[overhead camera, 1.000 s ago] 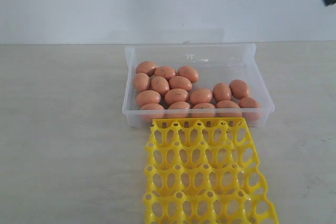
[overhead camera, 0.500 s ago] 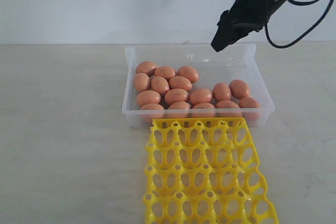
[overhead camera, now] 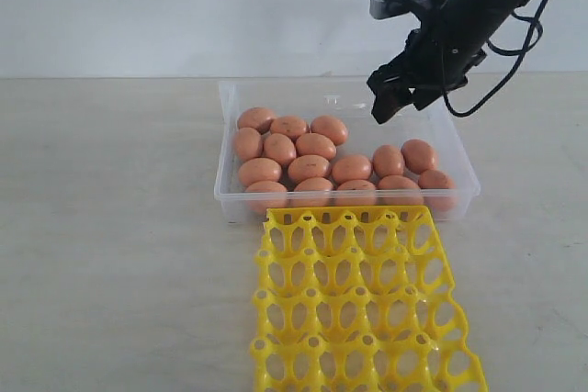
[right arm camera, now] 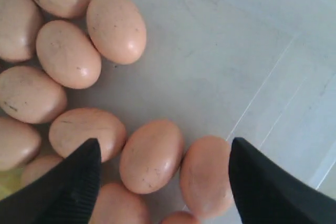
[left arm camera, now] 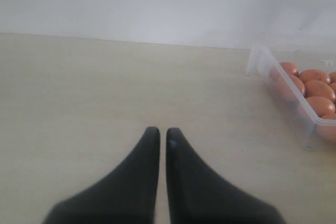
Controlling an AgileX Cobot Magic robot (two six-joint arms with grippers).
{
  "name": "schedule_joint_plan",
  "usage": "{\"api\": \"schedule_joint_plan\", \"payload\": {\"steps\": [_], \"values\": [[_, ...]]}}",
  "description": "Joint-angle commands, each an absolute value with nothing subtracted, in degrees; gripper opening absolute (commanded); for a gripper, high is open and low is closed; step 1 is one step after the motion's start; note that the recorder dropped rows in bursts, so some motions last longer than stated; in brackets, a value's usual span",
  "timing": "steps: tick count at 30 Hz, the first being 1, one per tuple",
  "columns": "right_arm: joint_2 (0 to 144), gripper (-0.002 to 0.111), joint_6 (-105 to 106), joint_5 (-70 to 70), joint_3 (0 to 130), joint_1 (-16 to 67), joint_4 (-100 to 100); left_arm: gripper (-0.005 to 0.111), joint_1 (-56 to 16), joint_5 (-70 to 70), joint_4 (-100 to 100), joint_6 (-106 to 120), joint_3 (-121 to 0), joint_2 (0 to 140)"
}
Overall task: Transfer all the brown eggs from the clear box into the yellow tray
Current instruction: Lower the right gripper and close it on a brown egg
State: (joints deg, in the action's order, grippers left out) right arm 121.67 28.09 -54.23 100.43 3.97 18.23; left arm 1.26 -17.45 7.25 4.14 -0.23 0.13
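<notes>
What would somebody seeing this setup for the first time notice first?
The heap of brown eggs crowding the left and front of the clear box at mid-table draws the eye first. Just in front of the box lies the bright yellow tray, every cup in view empty. From the upper right, the black right end effector hangs open over the box's right half.

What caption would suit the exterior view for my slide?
Open right gripper above brown eggs in the clear box; yellow tray empty.

No text, label or number is readable (brown eggs point(right arm camera: 151, 156) beneath the jaws bear only speckles).
</notes>
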Motion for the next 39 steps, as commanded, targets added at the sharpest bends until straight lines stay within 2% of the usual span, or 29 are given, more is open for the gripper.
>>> {"api": "schedule_joint_plan", "payload": {"steps": [1, 4, 7, 12, 14, 22, 39], "values": [[120.53, 0.061, 24.13, -65.22, 100.66, 3.97, 17.11, 0.004, 1.06, -16.71, 7.03, 4.38, 0.0, 0.0], [120.53, 0.061, 20.29, -69.43, 100.66, 3.97, 17.23, 0.004, 1.06, -16.71, 7.03, 4.38, 0.0, 0.0], [120.53, 0.06, 17.31, -63.69, 100.66, 3.97, 17.45, 0.004, 1.06, -16.71, 7.03, 4.38, 0.0, 0.0], [120.64, 0.043, 17.26, -60.15, 100.66, 4.83, 18.16, 0.004, 1.06, -16.71, 7.03, 4.38, 0.0, 0.0], [120.64, 0.04, 18.43, -59.04, 100.66, 5.89, 18.26, 0.004, 1.06, -16.71, 7.03, 4.38, 0.0, 0.0], [120.75, 0.043, 20.57, -54.31, 100.66, 9.78, 11.52, 0.004, 1.06, -16.71, 7.03, 4.38, 0.0, 0.0], [131.04, 0.043, 13.98, -54.38, 100.66, 9.78, 6.71, 0.004, 1.06, -16.71, 7.03, 4.38, 0.0, 0.0]]}}
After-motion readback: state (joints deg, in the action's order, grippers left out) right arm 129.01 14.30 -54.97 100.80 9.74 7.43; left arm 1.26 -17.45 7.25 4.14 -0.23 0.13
